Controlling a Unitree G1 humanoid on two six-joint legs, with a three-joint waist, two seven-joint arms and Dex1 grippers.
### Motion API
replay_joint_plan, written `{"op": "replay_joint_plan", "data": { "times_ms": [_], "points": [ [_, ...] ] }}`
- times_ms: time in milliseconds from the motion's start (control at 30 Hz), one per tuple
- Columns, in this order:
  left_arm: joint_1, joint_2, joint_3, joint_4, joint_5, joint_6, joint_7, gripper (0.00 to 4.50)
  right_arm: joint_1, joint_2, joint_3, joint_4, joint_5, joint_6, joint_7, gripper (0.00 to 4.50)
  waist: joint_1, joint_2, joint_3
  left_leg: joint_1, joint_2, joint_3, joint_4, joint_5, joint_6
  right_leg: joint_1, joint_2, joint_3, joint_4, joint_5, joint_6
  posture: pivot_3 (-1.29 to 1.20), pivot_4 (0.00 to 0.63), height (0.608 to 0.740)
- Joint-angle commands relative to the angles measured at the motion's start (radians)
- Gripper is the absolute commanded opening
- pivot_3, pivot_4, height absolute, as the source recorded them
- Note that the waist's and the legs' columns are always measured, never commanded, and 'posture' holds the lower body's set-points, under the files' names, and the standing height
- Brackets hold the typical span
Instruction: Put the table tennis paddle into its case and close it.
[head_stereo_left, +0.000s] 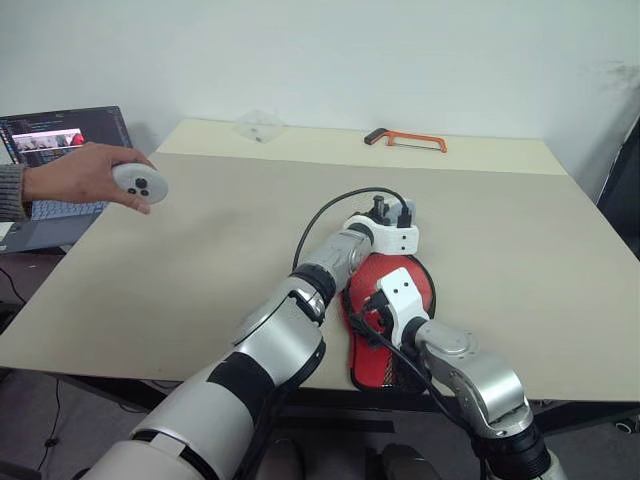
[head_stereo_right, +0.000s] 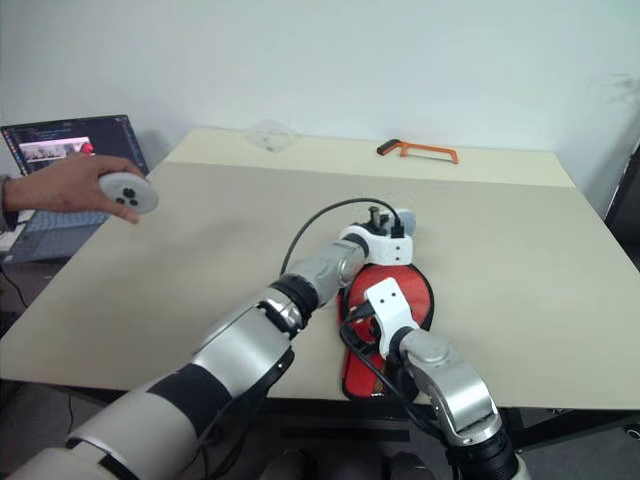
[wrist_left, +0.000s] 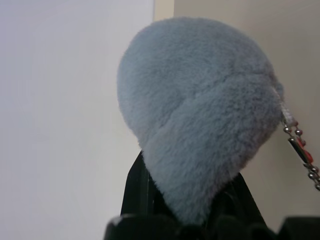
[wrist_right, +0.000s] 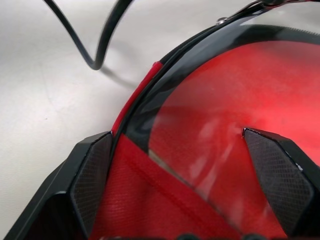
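red soft case (head_stereo_left: 385, 325) with black edging, flat at near edge of beige table (head_stereo_left: 200, 260), right of centre. red paddle face (wrist_right: 235, 105) visible inside the case in right wrist view. right claw (wrist_right: 190, 175) spread wide, fingers either side of the case's rim. left claw (wrist_left: 185, 220) pressed together, pinching grey furry pendant (wrist_left: 200, 110) on bead chain (wrist_left: 300, 150), just beyond the case's far end. orange hacksaw (head_stereo_left: 405, 139) far off. person's hand (head_stereo_left: 85, 175) at left, holding grey controller (head_stereo_left: 140, 183).

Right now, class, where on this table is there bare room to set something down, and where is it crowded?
Bare: the wide left stretch of the table below the person's hand, and the right side past the case, below the orange hacksaw. Crowded: the near middle edge, where the left gripper and right gripper meet over the case.
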Motion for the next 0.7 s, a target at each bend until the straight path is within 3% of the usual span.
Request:
{"op": "replay_joint_plan", "data": {
  "times_ms": [33,200,367,700],
  "points": [
    [-0.053,-0.015,-0.046,-0.03,0.046,-0.03,0.067,0.27,0.073,0.003,0.061,0.079,0.027,0.11,0.011,4.5,0.0,0.0,0.0,0.0,0.0,0.0,0.0,0.0,0.0,0.0,0.0,0.0,0.0,0.0,0.0,0.0,0.15,0.74],
    [-0.079,-0.009,-0.156,-0.029,0.154,-0.058,0.166,0.27,0.079,0.002,0.065,0.077,0.028,0.112,0.014,4.5,0.0,0.0,0.0,0.0,0.0,0.0,0.0,0.0,0.0,0.0,0.0,0.0,0.0,0.0,0.0,0.0,0.15,0.74],
    [-0.091,-0.016,-0.191,-0.025,0.187,-0.068,0.204,0.27,0.074,0.003,0.068,0.08,0.029,0.11,0.017,4.5,0.0,0.0,0.0,0.0,-0.001,0.0,0.0,-0.001,-0.002,0.0,-0.001,0.0,0.0,0.0,0.0,0.0,0.15,0.74],
    [-0.065,-0.001,-0.113,-0.022,0.114,-0.052,0.11,0.26,0.079,-0.009,0.073,0.084,0.032,0.103,0.029,4.5,0.0,0.0,0.0,0.0,-0.001,0.0,0.0,-0.002,-0.003,0.0,-0.001,0.0,0.0,0.0,0.0,0.0,0.15,0.74]
  ]
}}
